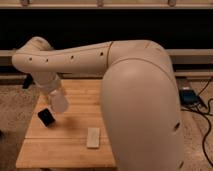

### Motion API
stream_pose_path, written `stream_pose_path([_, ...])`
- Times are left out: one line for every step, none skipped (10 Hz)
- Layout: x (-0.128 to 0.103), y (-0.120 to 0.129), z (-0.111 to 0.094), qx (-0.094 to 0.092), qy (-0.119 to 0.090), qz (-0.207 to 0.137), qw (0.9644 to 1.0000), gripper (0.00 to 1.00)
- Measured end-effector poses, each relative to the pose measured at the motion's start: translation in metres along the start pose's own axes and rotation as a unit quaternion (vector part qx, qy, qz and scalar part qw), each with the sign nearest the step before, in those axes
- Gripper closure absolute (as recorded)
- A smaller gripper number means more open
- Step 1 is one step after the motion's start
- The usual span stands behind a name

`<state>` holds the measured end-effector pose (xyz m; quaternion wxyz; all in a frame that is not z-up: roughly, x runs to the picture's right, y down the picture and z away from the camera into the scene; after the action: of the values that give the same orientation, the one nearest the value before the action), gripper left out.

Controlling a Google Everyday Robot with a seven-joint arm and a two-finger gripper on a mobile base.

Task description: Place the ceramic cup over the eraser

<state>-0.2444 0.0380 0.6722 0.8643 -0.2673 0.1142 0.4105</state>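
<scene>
Gripper: the gripper [53, 91] is at the arm's [135, 95] tip over the left edge; its grip cannot be told.
Cup: the plain white tapered ceramic cup [60, 103] blurs into the gripper.
Eraser: the small black rectangular eraser [46, 117] is near the left edge, just beside the cup.
Block: the pale grey-white rectangular block [93, 137] is near the front edge.
Hidden: the arm covers the right side of the light wooden worktop [65, 152].

Camera view, as I log it from my station:
- Desk [70, 152]: wooden, slatted top.
- Arm [135, 100]: cream, spans from 3 o'clock to 9 o'clock.
- End effector [54, 94]: over the desk's 9 o'clock side.
- Ceramic cup [60, 104]: white, at the end effector's tip, tilted.
- Eraser [46, 117]: black, just beside the cup at its 8 o'clock.
- Pale block [93, 137]: lies toward 6 o'clock.
</scene>
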Motion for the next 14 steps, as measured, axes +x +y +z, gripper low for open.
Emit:
stream_pose_path([-0.002, 0.01, -0.003, -0.001, -0.001, -0.012, 0.9999, 0.98])
stream_pose_path([-0.004, 0.018, -0.005, -0.002, -0.002, -0.022, 0.9998, 0.98])
stream_pose_path([-0.005, 0.028, -0.007, -0.004, -0.002, -0.034, 0.9994, 0.98])
stream_pose_path([-0.005, 0.04, -0.006, -0.005, 0.001, -0.047, 0.9989, 0.98])
stream_pose_path([-0.005, 0.052, -0.006, -0.008, 0.002, -0.057, 0.9983, 0.98])
stream_pose_path([-0.005, 0.059, -0.004, -0.011, 0.004, -0.063, 0.9979, 0.98])
stream_pose_path([-0.009, 0.061, 0.002, -0.012, 0.007, -0.068, 0.9976, 0.98])
stream_pose_path([-0.012, 0.063, 0.005, -0.013, 0.007, -0.072, 0.9973, 0.98])
stream_pose_path([-0.016, 0.068, 0.011, -0.018, 0.011, -0.076, 0.9969, 0.98])
stream_pose_path([-0.02, 0.069, 0.014, -0.02, 0.011, -0.079, 0.9966, 0.98])
stream_pose_path([-0.023, 0.069, 0.021, -0.023, 0.015, -0.079, 0.9964, 0.98])
stream_pose_path([-0.028, 0.068, 0.026, -0.022, 0.015, -0.082, 0.9963, 0.98])
stream_pose_path([-0.034, 0.074, 0.033, -0.026, 0.02, -0.086, 0.9957, 0.98])
stream_pose_path([-0.036, 0.074, 0.039, -0.025, 0.026, -0.087, 0.9955, 0.97])
